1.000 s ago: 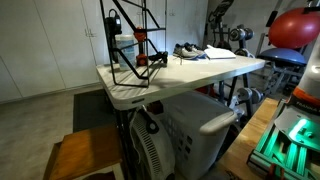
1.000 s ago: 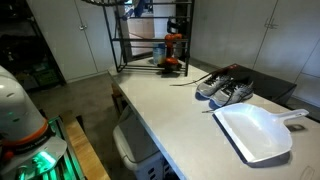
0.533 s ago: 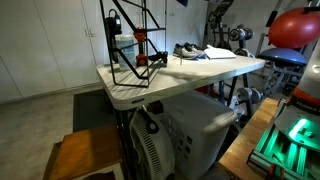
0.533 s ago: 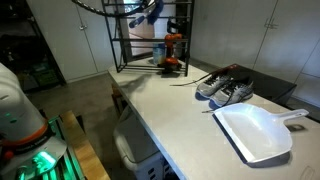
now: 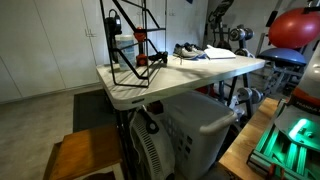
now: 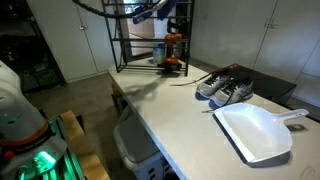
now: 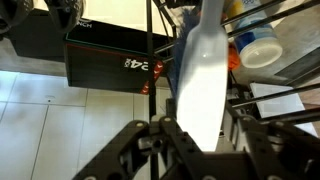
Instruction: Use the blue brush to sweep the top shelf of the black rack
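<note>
The black rack [image 5: 112, 50] stands at the far end of the white table and shows in both exterior views [image 6: 119, 45]. My gripper [image 6: 162, 8] is up at the rack's top, near the upper frame edge. In the wrist view my gripper [image 7: 195, 125] is shut on the blue brush [image 7: 200, 60], which looks pale and glary there and points away over the rack's wires [image 7: 150, 60]. In an exterior view the brush [image 6: 147, 14] is a dark shape sticking out from the gripper over the top shelf. I cannot tell whether it touches the shelf.
Grey-and-white shoes [image 6: 225, 90] and a white dustpan [image 6: 255, 130] lie on the table [image 6: 170, 115]. An orange item [image 6: 172, 50] and a blue-and-white container [image 7: 255, 45] sit inside the rack. A black box [image 7: 110, 65] is below.
My gripper with the brush has moved along the top of the rack, rightward in the exterior view that shows it. Nothing on the table has moved.
</note>
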You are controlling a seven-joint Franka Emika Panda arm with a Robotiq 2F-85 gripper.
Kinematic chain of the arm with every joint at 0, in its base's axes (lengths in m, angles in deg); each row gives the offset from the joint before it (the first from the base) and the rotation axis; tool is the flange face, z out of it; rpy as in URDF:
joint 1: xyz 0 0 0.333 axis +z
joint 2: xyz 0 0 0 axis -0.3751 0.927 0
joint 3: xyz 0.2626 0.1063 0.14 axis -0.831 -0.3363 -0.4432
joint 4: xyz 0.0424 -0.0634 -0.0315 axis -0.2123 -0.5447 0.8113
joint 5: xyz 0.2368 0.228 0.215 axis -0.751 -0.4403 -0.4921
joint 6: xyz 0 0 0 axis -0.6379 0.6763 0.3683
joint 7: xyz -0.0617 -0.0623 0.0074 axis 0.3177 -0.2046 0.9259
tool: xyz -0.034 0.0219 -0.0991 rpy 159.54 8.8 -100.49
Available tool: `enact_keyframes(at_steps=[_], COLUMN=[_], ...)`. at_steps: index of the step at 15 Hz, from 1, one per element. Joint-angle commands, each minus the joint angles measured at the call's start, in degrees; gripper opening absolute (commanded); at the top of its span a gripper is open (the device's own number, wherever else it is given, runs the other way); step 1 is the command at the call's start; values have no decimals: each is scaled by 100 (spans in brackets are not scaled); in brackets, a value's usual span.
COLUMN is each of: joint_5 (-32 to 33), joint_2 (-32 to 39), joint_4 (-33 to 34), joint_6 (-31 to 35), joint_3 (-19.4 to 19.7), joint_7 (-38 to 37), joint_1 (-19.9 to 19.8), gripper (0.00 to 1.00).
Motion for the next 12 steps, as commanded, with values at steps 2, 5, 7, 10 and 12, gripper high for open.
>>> enact_keyframes(at_steps=[2, 5, 7, 10, 12], joint_5=[-18, 122, -27, 16, 16], joint_2=[77, 373, 525, 421, 489], joint_4=[323, 678, 916, 768, 841], joint_6=[103, 270, 154, 160, 159], joint_3=[-5, -42, -51, -113, -126], joint_7=[2, 172, 352, 244, 259], joint_1=[-60, -47, -21, -92, -102], gripper=[19, 19, 19, 44, 44])
